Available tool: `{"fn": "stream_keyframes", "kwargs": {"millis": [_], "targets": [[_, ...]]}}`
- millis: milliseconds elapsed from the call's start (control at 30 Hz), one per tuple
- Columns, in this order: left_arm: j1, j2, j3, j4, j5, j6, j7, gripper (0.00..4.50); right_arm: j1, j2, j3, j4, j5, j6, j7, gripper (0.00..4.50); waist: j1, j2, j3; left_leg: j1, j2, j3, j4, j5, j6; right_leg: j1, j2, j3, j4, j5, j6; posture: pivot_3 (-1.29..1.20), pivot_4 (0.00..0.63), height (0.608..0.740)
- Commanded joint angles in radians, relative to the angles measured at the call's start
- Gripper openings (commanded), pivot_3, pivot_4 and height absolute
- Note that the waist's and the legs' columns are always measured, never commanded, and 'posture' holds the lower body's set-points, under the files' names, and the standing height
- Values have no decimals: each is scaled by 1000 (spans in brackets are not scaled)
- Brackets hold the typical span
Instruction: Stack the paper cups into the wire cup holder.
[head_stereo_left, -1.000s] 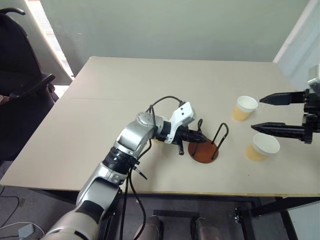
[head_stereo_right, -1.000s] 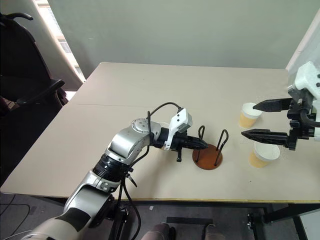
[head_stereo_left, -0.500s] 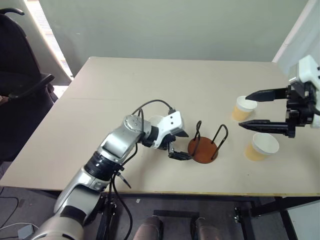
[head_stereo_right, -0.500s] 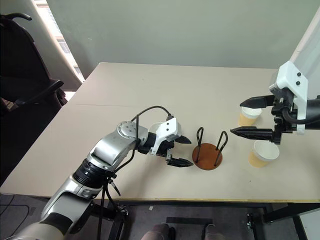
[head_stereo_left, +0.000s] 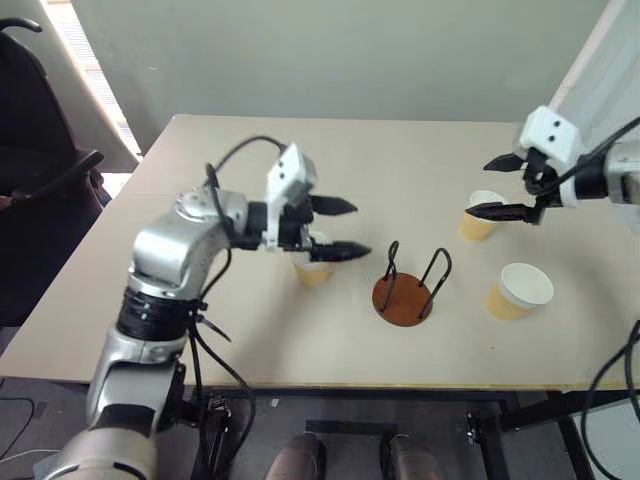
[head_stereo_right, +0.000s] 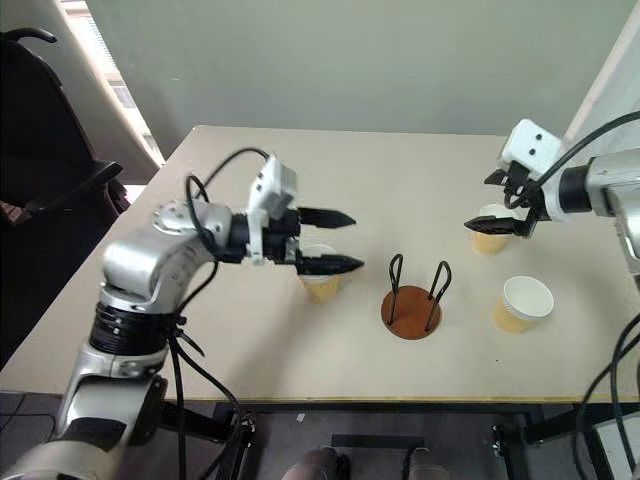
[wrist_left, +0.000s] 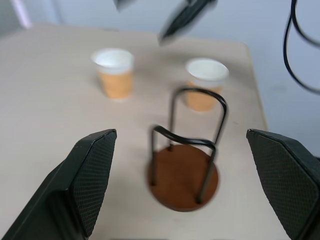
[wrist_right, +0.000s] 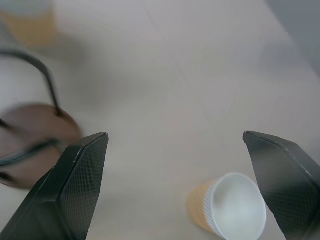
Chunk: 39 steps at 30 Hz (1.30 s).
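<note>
The wire cup holder (head_stereo_left: 402, 300) stands empty near the table's front, a reddish-brown disc with two black wire loops. Three paper cups stand upright on the table. One cup (head_stereo_left: 312, 268) is just left of the holder, below my left gripper (head_stereo_left: 350, 230), which hovers open and points right with nothing between its fingers. The far right cup (head_stereo_left: 478, 218) sits just under my open right gripper (head_stereo_left: 482, 187). The near right cup (head_stereo_left: 517, 290) stands apart. In the left wrist view the holder (wrist_left: 185, 170) lies ahead, with two cups (wrist_left: 115, 75) (wrist_left: 205, 87) behind it.
The beige table (head_stereo_left: 250, 150) stretches bare behind the cups. A black office chair (head_stereo_left: 40, 170) stands off the table's left side. The table's front edge (head_stereo_left: 330, 385) lies close to the holder.
My left gripper has opened, risen and drawn back left from the holder's wire loop. My right gripper has swung forward from the right edge to above the far cup.
</note>
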Motion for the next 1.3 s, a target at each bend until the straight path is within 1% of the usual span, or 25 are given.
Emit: {"fn": "stream_keyframes", "kwargs": {"millis": [33, 133, 167, 300, 500, 600, 633, 767, 833, 967, 1000, 1167, 1200, 1267, 1300], "targets": [[-16, 38, 37, 18, -5, -17, 10, 4475, -80, 48, 54, 196, -146, -139, 6, 4500, 0, 0, 0, 0, 0, 0, 0, 0, 0, 0, 0, 0, 0, 0, 0, 0, 150, 740], [-18, 58, 46, 17, -12, -18, 19, 4475, -133, 96, 81, 361, -230, -230, 1, 4500, 2, 0, 0, -1, 0, -1, -1, 1, -2, -1, 0, -1, 0, 0, -1, 0, 150, 740], [-18, 63, 48, 16, -16, -18, 22, 4475, -152, 112, 87, 414, -253, -255, -3, 4500, 3, 0, 0, -2, 0, -1, -1, 5, -9, -2, 0, -1, 0, 0, -2, 0, 150, 740], [-16, 68, 50, 6, -20, -13, 39, 4475, -217, 166, 103, 610, -347, -347, -38, 4500, 3, 0, 0, -3, 0, -1, -2, 4, -10, -3, 0, -1, -1, -1, -3, 0, 150, 740], [-4, 69, 50, -10, -29, -8, 62, 4475, -270, 230, 104, 790, -441, -422, -77, 4500, 3, 0, 0, -3, 0, -1, -4, 2, -13, -5, 0, -1, 0, -1, -4, 0, 150, 740], [-1, 71, 47, -13, -33, -8, 71, 4500, -280, 253, 101, 838, -474, -440, -93, 3950, 3, 0, 0, -3, 0, -1, -4, 2, -14, -5, 0, -1, 0, -1, -4, 0, 150, 740], [-1, 72, 46, -14, -34, -9, 72, 4500, -281, 259, 99, 847, -482, -445, -94, 3655, 3, 0, 0, -3, 0, -1, -4, 1, -15, -5, 0, -1, 0, -1, -4, 0, 150, 740], [5, 77, 37, -14, -29, -14, 75, 4500, -280, 277, 93, 872, -505, -459, -100, 2302, 3, 0, 0, -3, 0, -2, -4, 1, -15, -5, 0, -1, 0, -2, -4, 0, 150, 740], [7, 78, 34, -15, -28, -16, 77, 4500, -278, 281, 90, 877, -511, -465, -100, 1515, 3, 0, 0, -3, 0, -2, -4, 1, -16, -5, 0, -1, 0, -2, -5, 0, 150, 740], [7, 81, 33, -15, -30, -17, 75, 4500, -280, 281, 75, 872, -506, -470, -81, 156, 3, 0, 0, -3, 0, -2, -5, 0, -16, -5, 0, -1, 0, -2, -5, 0, 150, 740], [7, 82, 33, -14, -30, -18, 74, 4500, -282, 278, 71, 868, -503, -471, -74, 72, 3, 0, 0, -3, 0, -2, -5, 0, -17, -5, 0, -1, 0, -2, -5, 0, 150, 740], [30, 94, 29, -34, -43, -35, 36, 4500, -299, 241, 23, 821, -466, -472, -11, 72, 3, 0, 0, -3, 0, -2, -5, 0, -17, -5, 0, -1, 0, -2, -5, 0, 150, 740], [36, 97, 30, -40, -49, -39, 25, 4500, -304, 231, 9, 790, -449, -466, 26, 72, 4, 0, 0, -3, 0, -2, -6, 0, -18, -5, 0, -1, 0, -2, -6, 0, 150, 740], [49, 97, 47, -57, -78, -55, -9, 4500, -285, 191, -41, 571, -357, -382, 196, 72, 3, 1, 1, -4, 0, -2, -6, 0, -18, -6, 0, -2, 0, -2, -6, 0, 150, 740], [52, 97, 53, -61, -88, -61, -19, 4500, -271, 177, -57, 484, -328, -346, 249, 72, 2, 1, 1, -6, 0, -2, -6, 0, -18, -8, 0, -2, 0, -2, -6, 0, 150, 740]]}}
